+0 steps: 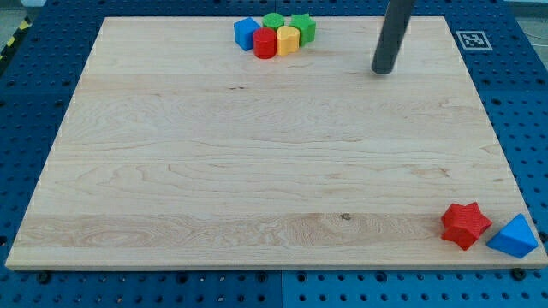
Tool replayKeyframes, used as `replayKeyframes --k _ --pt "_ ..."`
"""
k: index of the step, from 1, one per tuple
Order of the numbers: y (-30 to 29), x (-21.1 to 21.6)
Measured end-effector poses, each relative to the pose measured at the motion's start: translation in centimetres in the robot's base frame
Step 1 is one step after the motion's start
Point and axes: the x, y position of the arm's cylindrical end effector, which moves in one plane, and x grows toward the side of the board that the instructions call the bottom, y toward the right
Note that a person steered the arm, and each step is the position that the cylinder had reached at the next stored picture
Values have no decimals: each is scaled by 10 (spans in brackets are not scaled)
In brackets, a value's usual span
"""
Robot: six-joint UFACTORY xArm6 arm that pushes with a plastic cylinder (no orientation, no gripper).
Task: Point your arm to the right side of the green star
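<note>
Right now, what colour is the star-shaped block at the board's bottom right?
Red. The red star shows best in the camera view, beside a blue block.

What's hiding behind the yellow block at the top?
Behind the yellow block sit a green round block and the green star, both partly covered by blocks in front. Whether anything smaller hides between them cannot be seen. My tip stands apart, toward the view's right.

Green star [303, 27], flat on the board, top edge, rightmost of a block cluster
</note>
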Motion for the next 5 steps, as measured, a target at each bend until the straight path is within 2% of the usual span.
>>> replayKeyframes --k 1,4,5 --pt "-25 -12" --pt "-25 -98" --pt "-43 -104"
